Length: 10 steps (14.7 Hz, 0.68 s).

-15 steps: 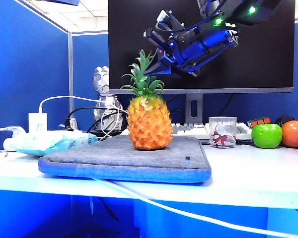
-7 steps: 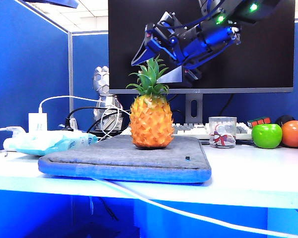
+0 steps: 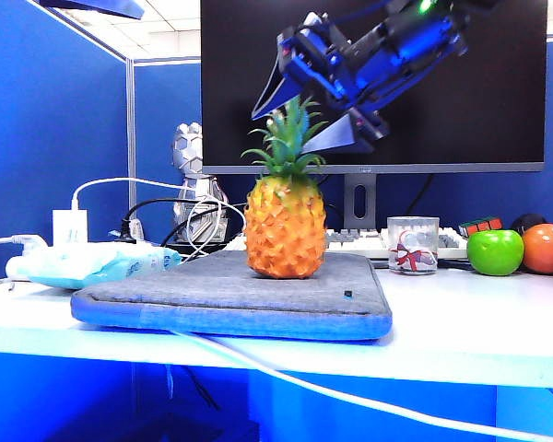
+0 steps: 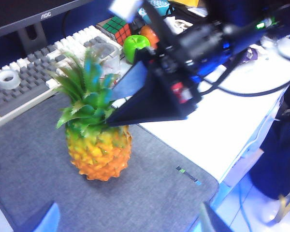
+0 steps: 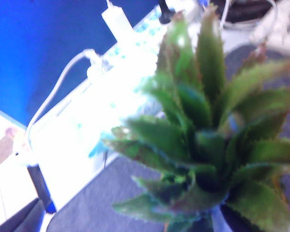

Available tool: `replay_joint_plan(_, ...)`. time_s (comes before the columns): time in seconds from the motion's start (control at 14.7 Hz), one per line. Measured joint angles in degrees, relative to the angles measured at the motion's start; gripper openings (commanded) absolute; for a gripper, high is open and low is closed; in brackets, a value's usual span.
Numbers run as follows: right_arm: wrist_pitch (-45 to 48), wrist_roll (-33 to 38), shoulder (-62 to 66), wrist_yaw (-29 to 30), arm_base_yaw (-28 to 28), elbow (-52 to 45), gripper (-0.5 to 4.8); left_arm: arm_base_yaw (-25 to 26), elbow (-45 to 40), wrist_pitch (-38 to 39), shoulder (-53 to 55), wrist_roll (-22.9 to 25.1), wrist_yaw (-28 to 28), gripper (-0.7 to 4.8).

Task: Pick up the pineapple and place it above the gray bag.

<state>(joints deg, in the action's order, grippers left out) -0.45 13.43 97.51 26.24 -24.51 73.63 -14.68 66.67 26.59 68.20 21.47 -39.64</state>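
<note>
A: Exterior? Pineapple upright on gray bag; right gripper spread wide around crown tips, grasping nothing.

B: Wrist views? Left gripper released, hovering above bag. Probably light, rigid, bumpy; best gripped at crown base.

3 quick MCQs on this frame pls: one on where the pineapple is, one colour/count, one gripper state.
1. The pineapple stands:
A. on the gray bag
B. on the keyboard
C. beside the green apple

2. Round fruits at the table's right end:
A. one
B. two
C. four

3. The right gripper is:
A. shut on the leaf crown
B. open above the crown
C. out of view

Answers:
1 A, its base rests upright on the bag.
2 B, a green apple and an orange fruit.
3 B, jaws spread either side of the leaves. The left gripper is open too, nearer the camera.
</note>
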Motion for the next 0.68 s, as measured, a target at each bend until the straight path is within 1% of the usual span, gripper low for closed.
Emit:
replay_joint_plan(0.2,-3.5,-0.2,-2.1,0.0,0.0,0.0,4.79,0.0,0.0,-0.7,0.0,-1.0,0.0,3.90)
replay_joint_plan(0.34,-8.5,-1.8,-3.5,0.0,0.0,-0.1,4.79,0.0,0.0,-1.1,-0.2,-2.1,0.0,3.90)
replay_joint_plan(0.48,-11.5,-2.7,-5.9,0.1,0.0,-0.2,4.79,0.0,0.0,-1.1,-1.4,-2.8,0.1,3.90)
replay_joint_plan(0.54,-11.5,-3.0,-8.9,0.1,0.2,-0.2,4.79,0.0,0.0,-1.1,-2.9,-3.1,1.4,3.90)
replay_joint_plan(0.68,-13.4,-3.2,-15.8,-0.4,2.1,-0.2,4.79,0.0,0.0,-1.0,-6.5,-3.8,11.3,3.89)
